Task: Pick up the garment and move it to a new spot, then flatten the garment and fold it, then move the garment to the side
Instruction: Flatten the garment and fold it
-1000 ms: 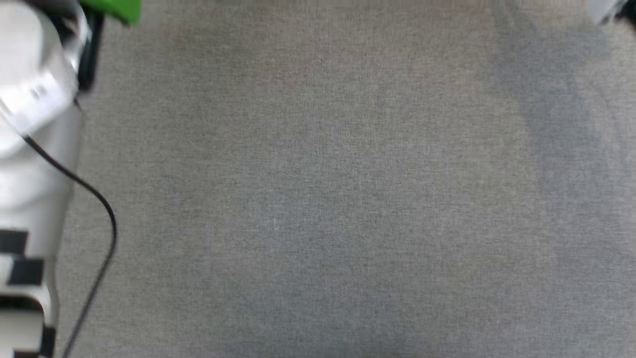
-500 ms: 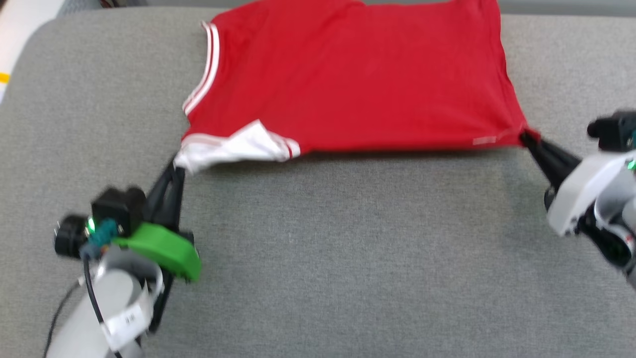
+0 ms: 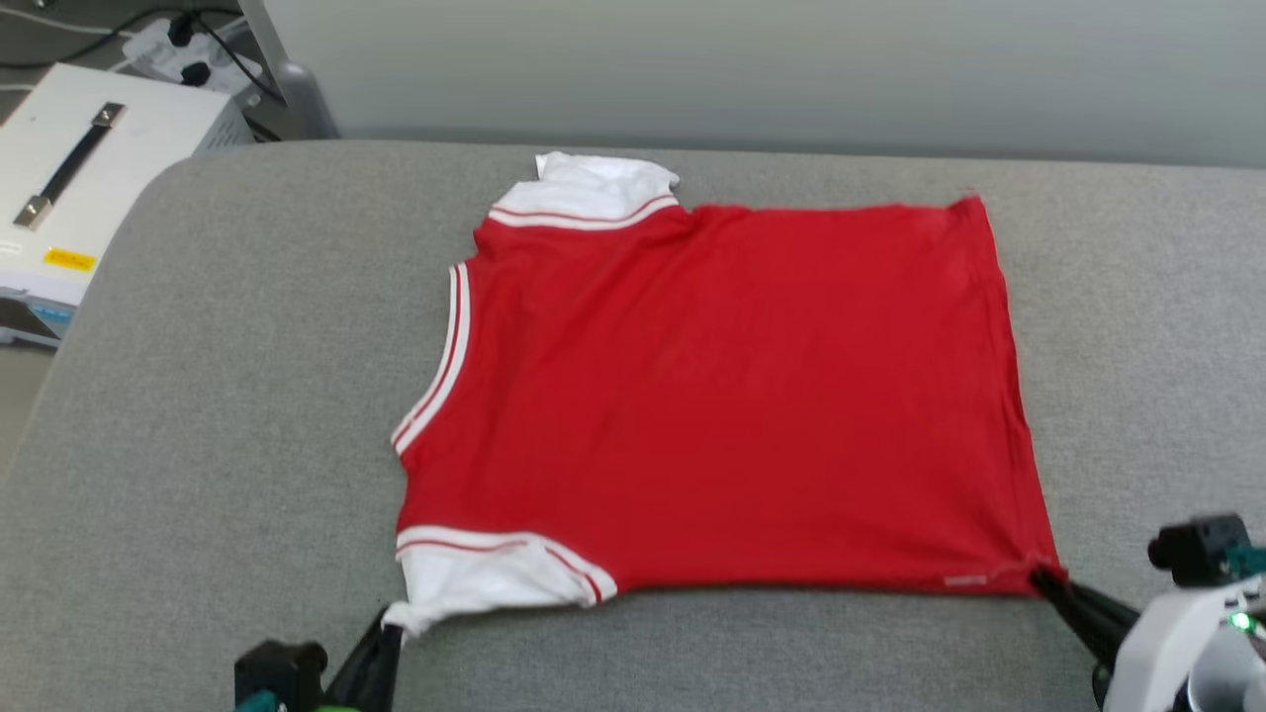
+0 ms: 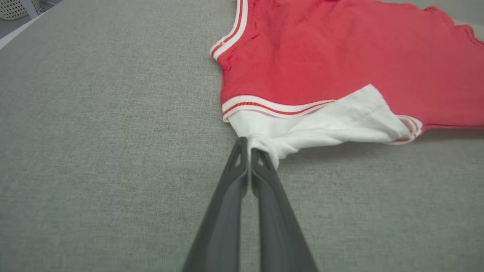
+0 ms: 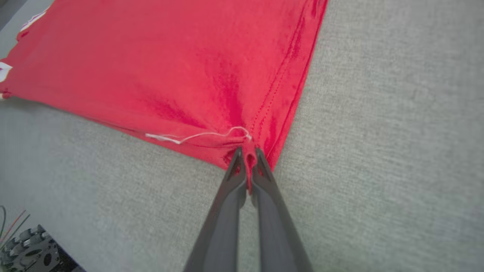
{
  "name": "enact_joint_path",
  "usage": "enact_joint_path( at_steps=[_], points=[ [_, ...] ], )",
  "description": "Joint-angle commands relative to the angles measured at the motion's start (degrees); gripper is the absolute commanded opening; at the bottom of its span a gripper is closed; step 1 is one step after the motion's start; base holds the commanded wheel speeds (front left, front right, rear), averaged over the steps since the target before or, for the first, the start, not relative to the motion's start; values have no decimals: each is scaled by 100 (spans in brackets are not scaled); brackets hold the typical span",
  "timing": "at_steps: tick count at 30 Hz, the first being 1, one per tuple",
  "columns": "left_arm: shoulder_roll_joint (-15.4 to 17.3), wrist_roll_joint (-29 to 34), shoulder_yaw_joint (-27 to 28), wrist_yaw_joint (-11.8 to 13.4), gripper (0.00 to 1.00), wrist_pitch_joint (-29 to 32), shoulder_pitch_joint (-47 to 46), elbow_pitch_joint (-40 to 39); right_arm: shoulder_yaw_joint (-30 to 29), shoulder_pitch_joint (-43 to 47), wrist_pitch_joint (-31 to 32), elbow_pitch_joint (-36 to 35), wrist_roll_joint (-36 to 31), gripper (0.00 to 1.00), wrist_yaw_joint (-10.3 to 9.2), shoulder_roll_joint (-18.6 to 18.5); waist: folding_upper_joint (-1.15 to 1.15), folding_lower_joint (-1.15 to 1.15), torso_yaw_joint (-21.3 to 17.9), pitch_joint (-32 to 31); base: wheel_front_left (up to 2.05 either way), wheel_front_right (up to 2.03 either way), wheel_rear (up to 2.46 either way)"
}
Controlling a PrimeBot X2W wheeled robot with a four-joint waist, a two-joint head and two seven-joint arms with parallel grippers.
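On the grey desk (image 3: 227,415) the red shirt (image 3: 722,396) lies flat. Its white sleeve (image 4: 321,124) is pinched tight by the left tool (image 4: 248,146); the right tool (image 5: 247,152) pinches a bottom corner (image 5: 261,136). It looks soft, light and floppy, so corners seem best to hold.

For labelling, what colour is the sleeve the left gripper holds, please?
White sleeve, red-and-white striped trim; best in left wrist view.

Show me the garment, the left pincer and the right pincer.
garment (image 3: 732,396), head view, middle of red body
left pincer (image 4: 248,146), left wrist view, between its closed fingertips
right pincer (image 5: 248,151), right wrist view, between its closed fingertips
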Motion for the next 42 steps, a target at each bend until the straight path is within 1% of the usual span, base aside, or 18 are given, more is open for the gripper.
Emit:
enact_joint_path(
  at_steps=[1,7,9,14,18,23,26,30,33,34,38,42],
  points=[
    [47,-23,-21,55,0,40,206,-39,-106,284,1,-71,84,0,-5,-80,0,1,29,-202,0,0,0],
    [105,-208,-42,157,0,204,725,-249,-468,1198,92,-493,41,0,-5,-207,0,1,5,-334,0,0,0],
    [158,-261,-50,153,0,284,835,-324,-614,1456,181,-656,36,0,-5,-218,0,1,-2,-346,0,0,0],
    [226,-211,-77,126,0,243,848,-507,-1106,1761,363,-961,-42,0,-5,-169,0,1,-19,-281,0,0,0],
    [332,56,-135,30,0,239,333,-496,-1575,1696,527,-1102,-126,0,-5,-51,0,1,-27,-164,0,0,0],
    [498,321,-178,-261,0,411,-689,-331,-1994,1254,904,-1333,-368,0,-5,121,0,1,-114,94,0,0,0],
    [527,397,-173,-418,0,520,-1294,-175,-2199,954,1149,-1426,-453,0,-5,203,0,1,-154,289,0,0,0],
    [452,483,-228,-595,0,662,-2041,134,-2400,519,1455,-1412,-616,0,-5,256,0,1,-194,579,0,0,0],
    [349,501,-252,-726,0,673,-2523,538,-2452,151,1660,-1321,-743,0,-5,348,0,1,-240,819,0,0,0],
    [289,505,-274,-815,0,653,-2769,913,-2420,-92,1810,-1222,-762,0,-5,466,0,1,-279,970,0,0,0],
    [108,483,-322,-995,0,479,-3144,1772,-2294,-554,1974,-892,-859,0,-5,679,0,1,-300,1241,0,0,0],
    [-87,478,-463,-1162,0,323,-3336,2547,-2072,-832,2019,-464,-959,0,-5,806,0,1,-284,1359,0,0,0]
  ],
)
